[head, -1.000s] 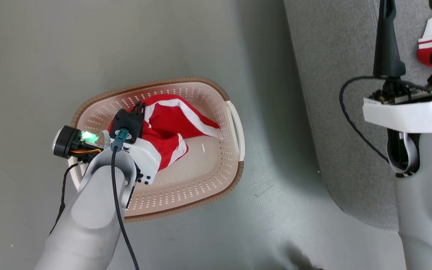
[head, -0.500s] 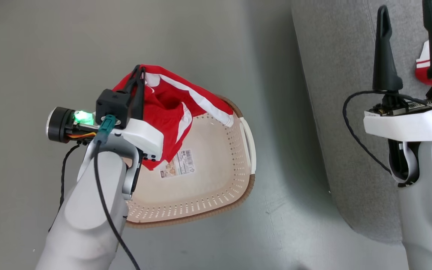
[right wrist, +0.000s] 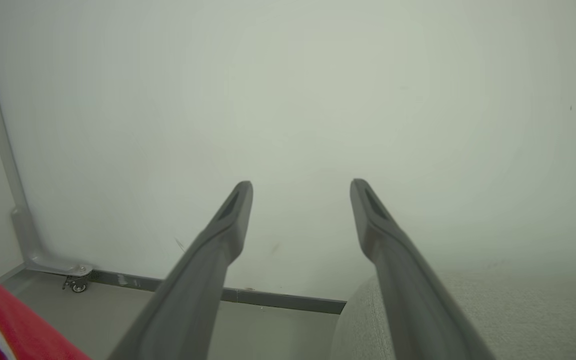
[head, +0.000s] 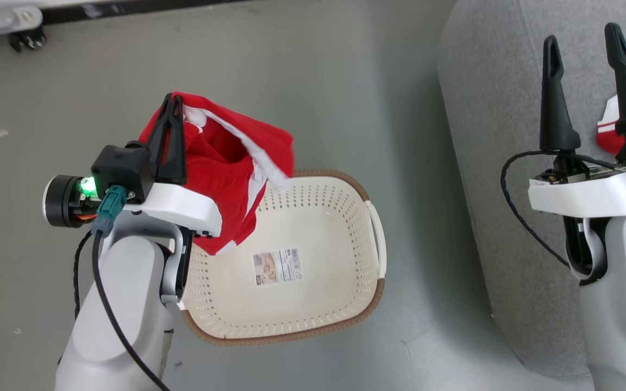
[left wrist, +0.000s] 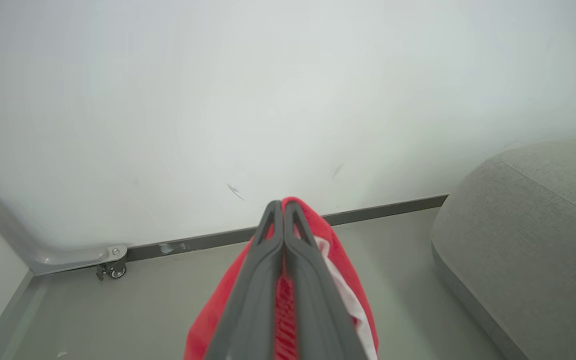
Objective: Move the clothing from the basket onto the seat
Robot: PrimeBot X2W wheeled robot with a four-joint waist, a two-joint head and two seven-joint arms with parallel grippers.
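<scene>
Red soft garment with white panels hangs bunched from my left gripper, its two dark fingers pinched together on the cloth, over the far left corner of the cream perforated plastic basket. A label sticker sits on the basket's floor. My right gripper is spread wide, holding nothing, above the grey woven sofa. A second red-and-white garment lies there at the right edge.
</scene>
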